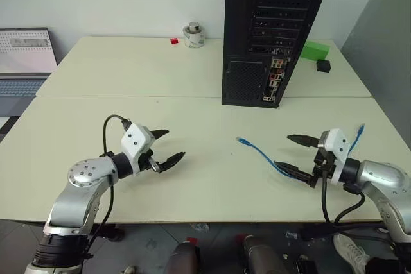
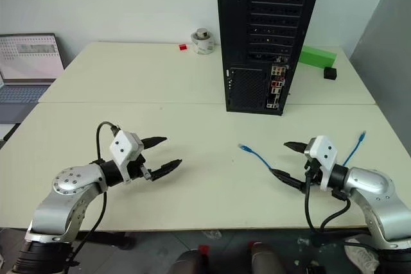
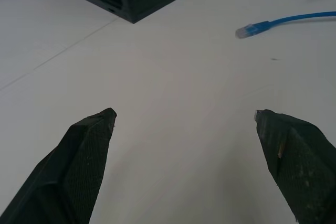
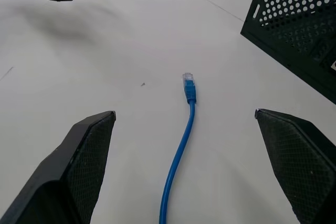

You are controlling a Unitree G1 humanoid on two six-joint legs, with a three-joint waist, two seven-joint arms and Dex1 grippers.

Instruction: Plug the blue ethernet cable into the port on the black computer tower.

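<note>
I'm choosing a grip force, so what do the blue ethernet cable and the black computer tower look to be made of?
The blue ethernet cable looks like a smooth, slightly glossy plastic or rubber jacket: it lies in a loose curve, with a clear plug that seems hard plastic. The black computer tower looks like rigid painted sheet metal with a matte finish: a punched mesh grille and slotted covers show on its rear.

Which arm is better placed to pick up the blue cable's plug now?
The right. Its open claw is near the cable, which runs under it. The left claw, also open, is farther away across the table.
</note>
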